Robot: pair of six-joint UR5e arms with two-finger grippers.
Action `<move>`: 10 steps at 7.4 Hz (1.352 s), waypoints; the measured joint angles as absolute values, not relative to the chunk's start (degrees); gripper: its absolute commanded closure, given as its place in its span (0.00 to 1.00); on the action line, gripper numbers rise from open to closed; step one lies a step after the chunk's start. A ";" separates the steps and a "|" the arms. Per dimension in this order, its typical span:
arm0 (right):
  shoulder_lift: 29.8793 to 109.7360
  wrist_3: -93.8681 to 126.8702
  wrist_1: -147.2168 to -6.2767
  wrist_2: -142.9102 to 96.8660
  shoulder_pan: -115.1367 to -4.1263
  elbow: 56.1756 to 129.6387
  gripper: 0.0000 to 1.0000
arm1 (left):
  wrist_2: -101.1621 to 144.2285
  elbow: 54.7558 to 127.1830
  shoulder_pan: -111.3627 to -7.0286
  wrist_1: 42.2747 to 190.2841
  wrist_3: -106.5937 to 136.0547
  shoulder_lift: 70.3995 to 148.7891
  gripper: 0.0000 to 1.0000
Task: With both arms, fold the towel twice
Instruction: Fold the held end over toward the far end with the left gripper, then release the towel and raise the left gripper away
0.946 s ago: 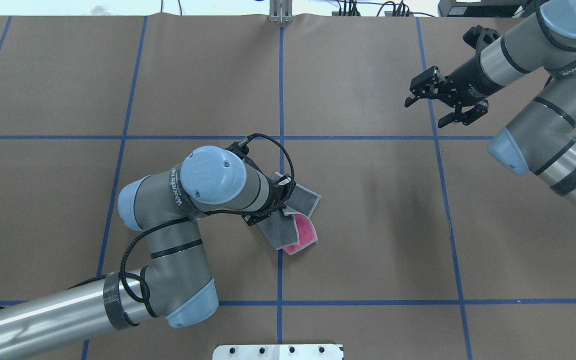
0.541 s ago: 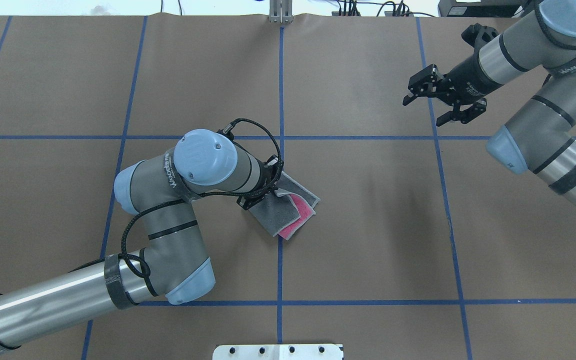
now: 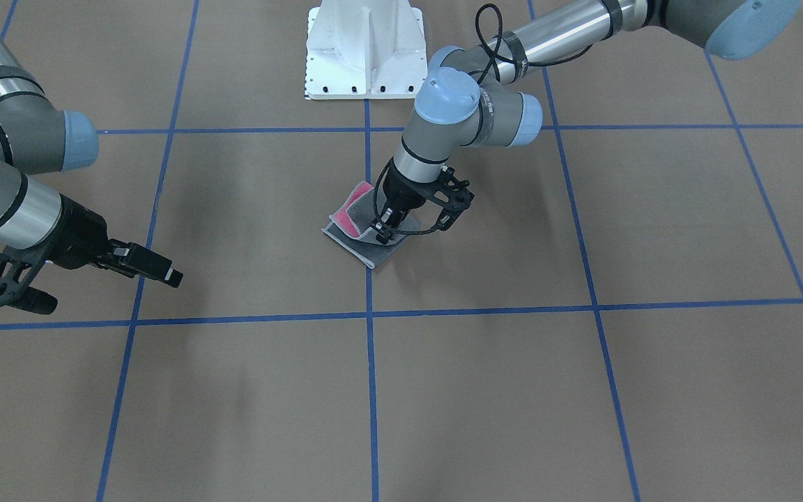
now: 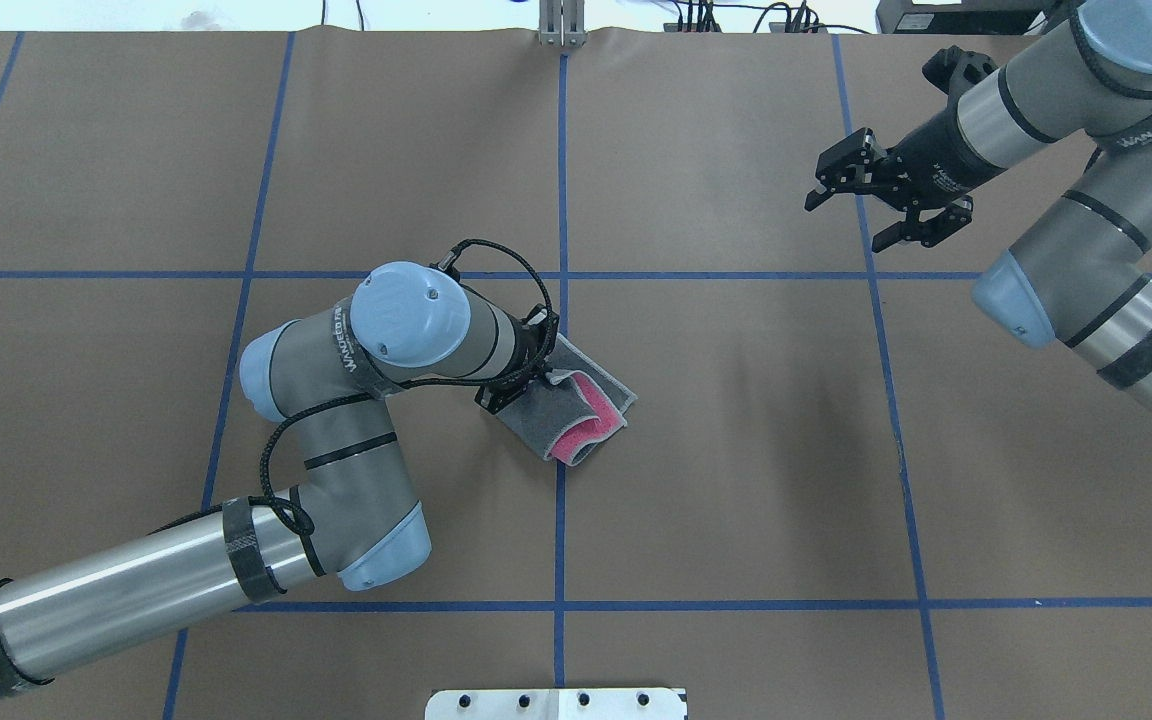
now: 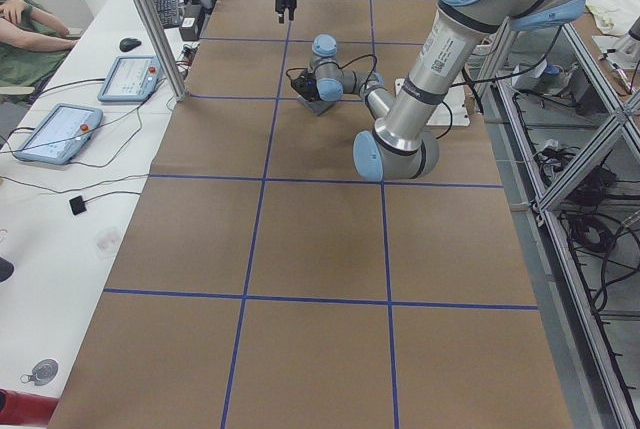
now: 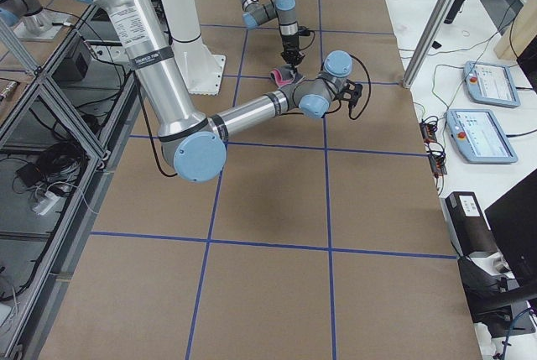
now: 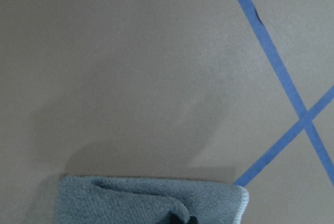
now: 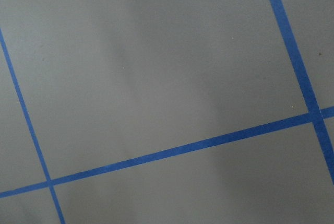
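- The towel lies near the middle of the worktop, across the central blue tape line, in the row of squares nearer the white pedestal base.
- It is a small, narrow packet, grey outside, with a pink strip showing where the top layer curls over.
- We judge the first fold done and the second partly laid: the top layer bulges and its edges do not yet meet the lower ones.
- What looks left to us is laying that flap flat, letting go and lifting clear.
- The left claw is down on the towel's far-left edge and, as far as we can see, clamped on the grey layer; the wrist hides the fingertips from above.
- The pale stitched border shows along the towel's far and right sides, lying on the paper; the long pink-lined side faces the open right half.
- The right claw hangs well apart at the far right, its fingers spread and holding nothing.
- Bare worktop surrounds the towel on every side; only the left arm's own elbow stands just beside it.
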State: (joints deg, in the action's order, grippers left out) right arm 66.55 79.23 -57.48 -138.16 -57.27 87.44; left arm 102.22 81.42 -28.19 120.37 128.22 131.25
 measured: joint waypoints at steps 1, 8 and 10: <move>66.58 79.20 -57.48 -138.16 -57.28 87.36 0.00 | 102.22 81.26 -28.48 121.14 128.57 131.28 1.00; 67.06 78.82 -57.48 -138.15 -57.30 87.12 0.00 | 102.22 78.89 -29.82 123.59 133.55 133.83 1.00; 67.07 78.76 -57.48 -138.13 -57.26 86.98 0.00 | 101.38 76.64 -30.07 123.97 135.84 135.53 1.00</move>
State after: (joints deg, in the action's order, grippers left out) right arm 67.07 78.76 -57.48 -138.13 -57.26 86.98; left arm 101.38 76.64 -30.07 123.97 135.84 135.53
